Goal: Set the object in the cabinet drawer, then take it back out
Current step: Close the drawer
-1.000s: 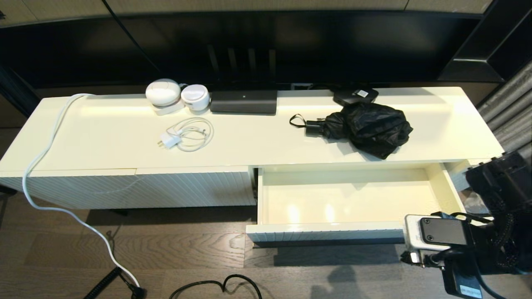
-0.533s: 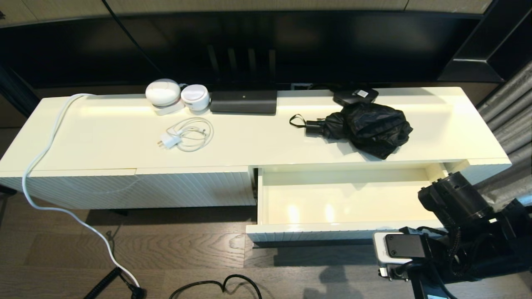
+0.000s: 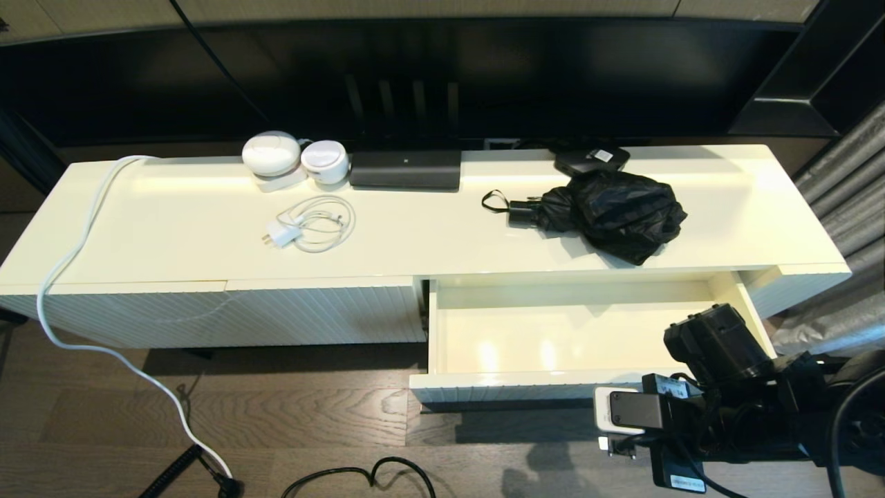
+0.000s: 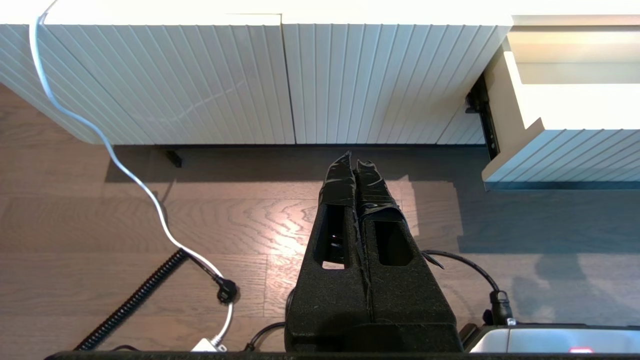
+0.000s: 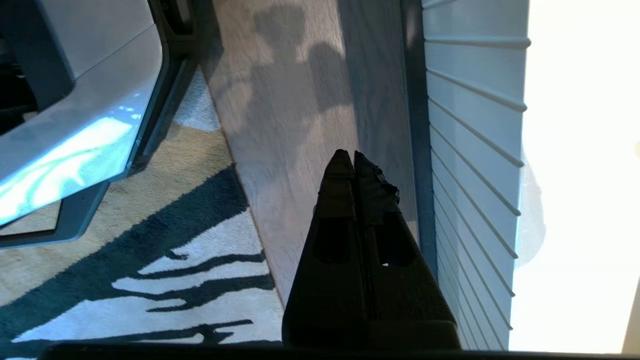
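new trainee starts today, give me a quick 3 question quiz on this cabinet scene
1. True or false: the umbrella lies inside the open drawer.
2. Which is the right pincer? A) open B) shut, holding nothing C) shut on the umbrella
3. Fill in: the white charger cable lies on the cabinet ____.

Key: 1 false, it lies on the cabinet top behind the drawer. 2 B, it hangs beside the drawer's ribbed front. 3 top.
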{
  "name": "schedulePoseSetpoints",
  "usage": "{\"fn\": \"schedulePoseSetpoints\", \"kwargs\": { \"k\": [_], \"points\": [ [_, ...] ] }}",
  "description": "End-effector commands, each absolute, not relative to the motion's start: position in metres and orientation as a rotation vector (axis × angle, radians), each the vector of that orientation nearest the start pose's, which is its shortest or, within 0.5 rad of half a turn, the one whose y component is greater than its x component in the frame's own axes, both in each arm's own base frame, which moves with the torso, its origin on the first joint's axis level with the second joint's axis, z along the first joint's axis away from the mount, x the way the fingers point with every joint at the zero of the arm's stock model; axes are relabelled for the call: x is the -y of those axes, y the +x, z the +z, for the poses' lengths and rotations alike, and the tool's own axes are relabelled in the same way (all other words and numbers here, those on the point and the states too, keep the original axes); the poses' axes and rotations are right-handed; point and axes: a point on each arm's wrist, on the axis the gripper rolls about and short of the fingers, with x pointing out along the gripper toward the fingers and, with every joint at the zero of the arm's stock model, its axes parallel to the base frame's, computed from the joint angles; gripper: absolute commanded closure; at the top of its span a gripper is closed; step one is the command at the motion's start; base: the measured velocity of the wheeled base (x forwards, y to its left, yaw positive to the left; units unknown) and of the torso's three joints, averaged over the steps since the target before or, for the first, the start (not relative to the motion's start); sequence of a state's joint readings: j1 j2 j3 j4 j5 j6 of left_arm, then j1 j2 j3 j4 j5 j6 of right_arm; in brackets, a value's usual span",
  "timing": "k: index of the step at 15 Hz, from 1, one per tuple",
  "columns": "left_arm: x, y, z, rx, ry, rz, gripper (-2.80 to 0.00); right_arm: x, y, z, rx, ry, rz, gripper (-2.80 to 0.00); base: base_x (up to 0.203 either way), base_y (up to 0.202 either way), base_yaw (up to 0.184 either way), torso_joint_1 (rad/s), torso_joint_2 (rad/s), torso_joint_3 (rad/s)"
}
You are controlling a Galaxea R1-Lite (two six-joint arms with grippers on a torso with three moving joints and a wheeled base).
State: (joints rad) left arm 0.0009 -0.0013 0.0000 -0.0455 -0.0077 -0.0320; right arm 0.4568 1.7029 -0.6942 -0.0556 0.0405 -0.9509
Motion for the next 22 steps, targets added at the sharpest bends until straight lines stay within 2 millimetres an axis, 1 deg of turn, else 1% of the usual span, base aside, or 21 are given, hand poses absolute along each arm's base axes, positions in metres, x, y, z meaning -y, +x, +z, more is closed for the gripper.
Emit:
{"fn": "schedulePoseSetpoints", "kwargs": {
  "k": [1,3,6,11,13,15,18,22],
  "points": [
    [0.0,-0.023,0.08,0.046,-0.032,-0.008,0.0,-0.114,0.231,0.102,-0.665,-1.075,0.874,0.0,0.0,0.0,0.0,0.0,0.0,0.0],
    [0.0,-0.023,0.08,0.046,-0.032,-0.008,0.0,-0.114,0.235,0.103,-0.604,-1.144,0.814,0.0,0.0,0.0,0.0,0.0,0.0,0.0],
    [0.0,-0.023,0.08,0.046,-0.032,-0.008,0.0,-0.114,0.235,0.101,-0.597,-1.163,0.799,0.0,0.0,0.0,0.0,0.0,0.0,0.0],
    [0.0,-0.023,0.08,0.044,-0.032,-0.008,0.0,-0.117,0.243,0.095,-0.542,-1.202,0.752,0.0,0.0,0.0,0.0,0.0,0.0,0.0],
    [0.0,-0.023,0.08,0.044,-0.032,-0.008,0.0,-0.12,0.249,0.093,-0.506,-1.21,0.723,0.0,0.0,0.0,0.0,0.0,0.0,0.0],
    [0.0,-0.023,0.08,0.046,-0.032,-0.007,0.0,-0.12,0.25,0.093,-0.467,-1.262,0.71,0.0,0.0,0.0,0.0,0.0,0.0,0.0],
    [0.0,-0.023,0.08,0.044,-0.032,-0.008,0.0,-0.12,0.255,0.088,-0.414,-1.275,0.678,0.0,0.0,0.0,0.0,0.0,0.0,0.0],
    [0.0,-0.023,0.08,0.046,-0.032,-0.008,0.0,-0.12,0.261,0.092,-0.379,-1.3,0.66,0.0,0.0,0.0,0.0,0.0,0.0,0.0]
  ]
}}
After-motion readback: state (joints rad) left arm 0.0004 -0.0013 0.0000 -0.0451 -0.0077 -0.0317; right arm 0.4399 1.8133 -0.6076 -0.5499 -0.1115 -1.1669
